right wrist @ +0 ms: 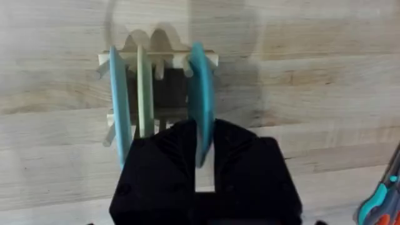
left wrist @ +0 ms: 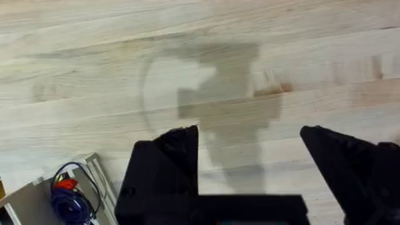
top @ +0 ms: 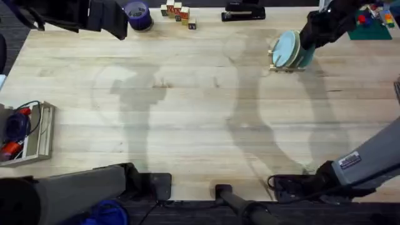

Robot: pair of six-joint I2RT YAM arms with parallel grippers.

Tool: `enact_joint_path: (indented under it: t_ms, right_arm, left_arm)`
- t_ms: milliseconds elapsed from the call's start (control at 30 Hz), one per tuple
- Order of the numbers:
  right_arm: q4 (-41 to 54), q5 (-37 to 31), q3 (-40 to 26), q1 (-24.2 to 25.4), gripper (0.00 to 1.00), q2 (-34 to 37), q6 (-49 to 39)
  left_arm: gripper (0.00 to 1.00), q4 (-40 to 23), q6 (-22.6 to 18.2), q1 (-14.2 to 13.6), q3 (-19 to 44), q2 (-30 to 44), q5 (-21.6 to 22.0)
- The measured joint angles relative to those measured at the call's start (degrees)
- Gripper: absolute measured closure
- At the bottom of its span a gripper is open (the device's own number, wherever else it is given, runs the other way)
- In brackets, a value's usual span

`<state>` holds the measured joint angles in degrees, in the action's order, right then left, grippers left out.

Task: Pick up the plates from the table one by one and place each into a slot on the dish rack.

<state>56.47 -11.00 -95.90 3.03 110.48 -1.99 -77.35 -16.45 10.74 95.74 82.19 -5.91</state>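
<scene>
The right arm is extended to the far right of the table (top: 200, 125), its right gripper (right wrist: 205, 147) pinched on the rim of a teal plate (right wrist: 201, 87) held upright in the dish rack (right wrist: 156, 59). Two more plates — pale blue (right wrist: 120, 100) and cream (right wrist: 144, 87) — are seated in neighbouring slots. The left gripper (left wrist: 250, 162) is held above bare planks, fingers spread, nothing between them. A wooden tray (top: 37, 134) is seen at the left edge; the table's middle is open.

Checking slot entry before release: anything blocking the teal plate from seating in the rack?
Nothing visible. The right gripper holds the teal plate upright in the dish rack, in a slot apart from the pale blue plate and cream plate.
</scene>
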Motion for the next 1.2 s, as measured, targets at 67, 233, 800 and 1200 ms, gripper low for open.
enact_joint_path:
  t_ms: [67, 233, 800, 1200]
  right_arm:
    - [-0.04, 0.13, 0.00, 0.00, 0.835, -0.03, 0.07]
    - [-0.07, 0.32, 0.00, 0.00, 0.801, -0.04, 0.10]
    - [0.18, 0.30, -0.07, 0.00, 0.807, -0.04, 0.08]
    - [3.48, 0.30, -5.66, 0.00, 0.800, -1.81, -0.40]
  left_arm:
    - [0.006, 0.01, 0.00, 0.00, 0.00, 0.00, 0.00]
    - [0.006, -0.01, 0.00, 0.00, 0.00, 0.00, 0.00]
    - [0.006, -0.01, 0.00, 0.00, 0.00, 0.00, 0.00]
    - [0.006, -0.01, 0.00, 0.00, 0.00, 0.00, 0.00]
